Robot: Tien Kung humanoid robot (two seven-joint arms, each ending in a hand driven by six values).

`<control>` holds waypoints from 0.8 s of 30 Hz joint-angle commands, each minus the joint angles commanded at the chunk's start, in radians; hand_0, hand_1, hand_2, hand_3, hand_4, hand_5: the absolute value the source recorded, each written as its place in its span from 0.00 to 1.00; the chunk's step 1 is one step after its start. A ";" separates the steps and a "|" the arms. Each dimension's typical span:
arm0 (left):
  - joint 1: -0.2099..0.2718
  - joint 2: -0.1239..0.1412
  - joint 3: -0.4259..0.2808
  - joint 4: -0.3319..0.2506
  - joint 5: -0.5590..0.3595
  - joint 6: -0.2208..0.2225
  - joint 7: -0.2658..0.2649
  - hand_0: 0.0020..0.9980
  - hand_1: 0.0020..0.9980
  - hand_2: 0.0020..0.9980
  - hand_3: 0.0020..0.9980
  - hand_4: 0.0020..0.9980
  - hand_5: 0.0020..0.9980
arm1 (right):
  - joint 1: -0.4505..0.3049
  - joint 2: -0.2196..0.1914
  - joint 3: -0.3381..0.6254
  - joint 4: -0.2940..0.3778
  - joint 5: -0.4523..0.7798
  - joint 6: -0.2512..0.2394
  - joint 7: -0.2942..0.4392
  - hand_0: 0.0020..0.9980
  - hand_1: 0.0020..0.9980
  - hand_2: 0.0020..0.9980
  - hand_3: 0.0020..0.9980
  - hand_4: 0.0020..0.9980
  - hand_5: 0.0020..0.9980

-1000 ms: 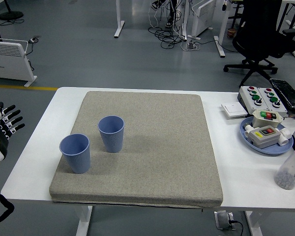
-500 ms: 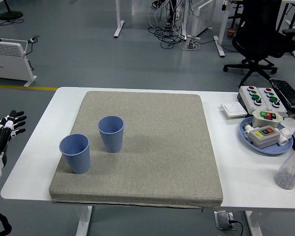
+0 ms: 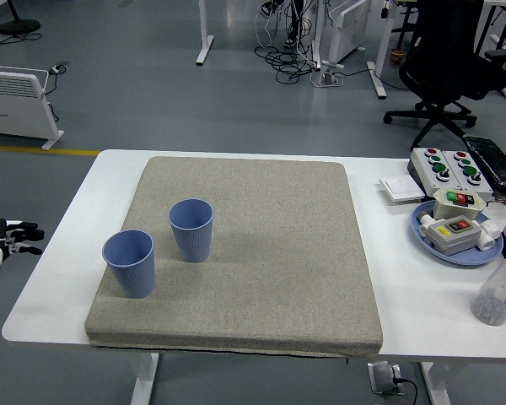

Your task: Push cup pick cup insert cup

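Currently: two blue cups upright on the mat, no hand in contact.

The nearer cup (image 3: 129,262) stands at the mat's 8 o'clock corner; the farther cup (image 3: 191,229) stands just beside it, toward 1 o'clock, apart and not touching. Both rest on the grey mat (image 3: 261,253) covering the white table (image 3: 422,312). The left hand (image 3: 2,236) hangs off the table's left edge at 9 o'clock, fingers loosely extended, holding nothing; the right hand is out of view. Handling estimate: the cups look like thin ribbed plastic, light, somewhat stiff, easily tipped by a high push. Push low on the wall; grasp around the upper wall below the rim with moderate force, since the taper may let a cup slip downward. The textured mat likely resists sliding.
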 joint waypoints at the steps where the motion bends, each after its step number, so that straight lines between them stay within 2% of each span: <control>1: 0.003 0.000 0.008 0.001 0.001 0.001 -0.006 0.38 0.50 0.48 0.45 0.62 1.00 | 0.001 0.000 -0.001 0.000 0.000 0.000 0.000 0.74 0.69 0.74 0.62 0.22 0.42; 6: 0.025 0.003 0.070 0.024 0.062 0.005 -0.007 0.40 0.50 0.48 0.45 0.62 1.00 | 0.003 -0.001 -0.001 0.000 0.000 0.001 -0.001 0.74 0.69 0.74 0.62 0.22 0.42; 11: 0.019 0.003 0.134 0.063 0.142 -0.002 0.006 0.40 0.50 0.48 0.45 0.62 1.00 | 0.005 -0.002 -0.004 0.000 0.000 0.002 -0.002 0.74 0.69 0.74 0.62 0.22 0.42; 15: 0.017 0.002 0.172 0.073 0.153 -0.003 0.006 0.42 0.51 0.49 0.46 0.61 1.00 | 0.006 -0.003 -0.003 0.000 -0.002 0.003 -0.001 0.74 0.68 0.74 0.62 0.22 0.42; 23: -0.019 -0.005 0.229 0.098 0.179 -0.017 0.024 0.44 0.51 0.49 0.46 0.60 1.00 | 0.011 -0.003 0.001 0.000 -0.005 0.002 -0.001 0.74 0.68 0.74 0.62 0.21 0.42; 24: -0.027 -0.005 0.242 0.107 0.192 -0.024 0.037 0.49 0.52 0.50 0.46 0.58 1.00 | 0.012 -0.003 0.000 -0.001 -0.005 0.001 -0.001 0.74 0.68 0.74 0.62 0.21 0.41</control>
